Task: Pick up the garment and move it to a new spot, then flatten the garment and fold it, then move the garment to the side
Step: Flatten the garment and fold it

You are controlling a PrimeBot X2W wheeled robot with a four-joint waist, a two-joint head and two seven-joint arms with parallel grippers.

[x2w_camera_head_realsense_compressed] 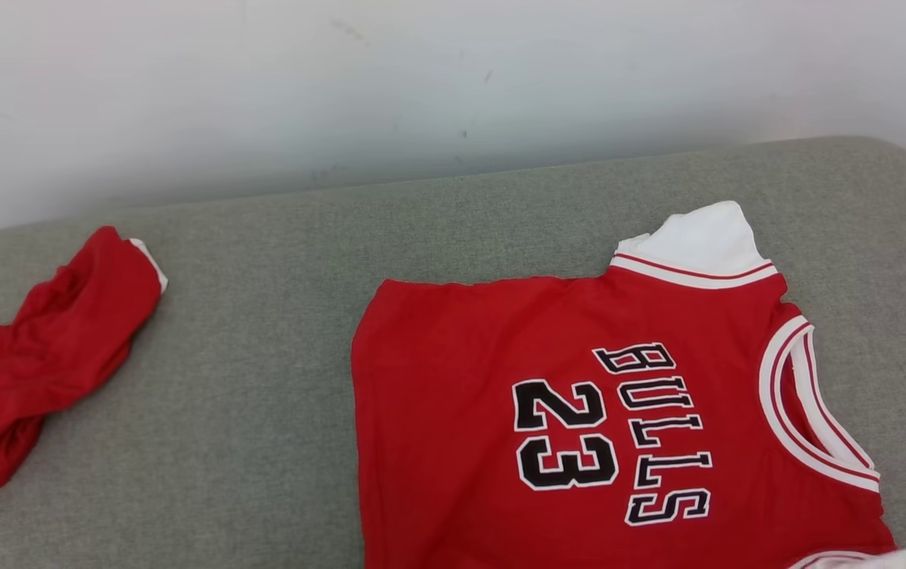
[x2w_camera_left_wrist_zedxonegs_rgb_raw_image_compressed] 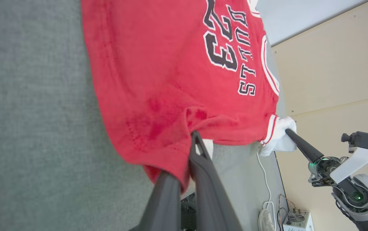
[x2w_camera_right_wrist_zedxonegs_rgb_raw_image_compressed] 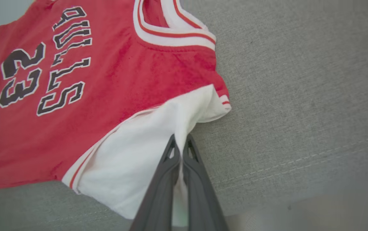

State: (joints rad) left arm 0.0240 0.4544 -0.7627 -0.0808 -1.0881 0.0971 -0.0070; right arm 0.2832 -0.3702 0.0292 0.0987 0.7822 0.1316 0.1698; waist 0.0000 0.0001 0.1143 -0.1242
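Red garment (x2w_camera_head_realsense_compressed: 453, 411), white trim (x2w_camera_head_realsense_compressed: 694, 273), black white-edged lettering (x2w_camera_head_realsense_compressed: 611, 431); seemingly grey-green cushion (x2w_camera_head_realsense_compressed: 263, 253); red cloth (x2w_camera_head_realsense_compressed: 42, 356).

Likely a robot lab or test room, not a home: grey upholstered bench (x2w_camera_head_realsense_compressed: 263, 442) against a scuffed white wall (x2w_camera_head_realsense_compressed: 342, 95), bare beige panels (x2w_camera_left_wrist_zedxonegs_rgb_raw_image_compressed: 331, 64) with screw heads, loose white cable (x2w_camera_left_wrist_zedxonegs_rgb_raw_image_compressed: 266, 173), small wired electronics box (x2w_camera_left_wrist_zedxonegs_rgb_raw_image_compressed: 294, 219) beside the bench

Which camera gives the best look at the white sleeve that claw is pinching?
The right wrist view: the white sleeve spreads wide there, with the right claw shut on its edge. The left wrist view shows it small and bunched; the head view catches just a corner.
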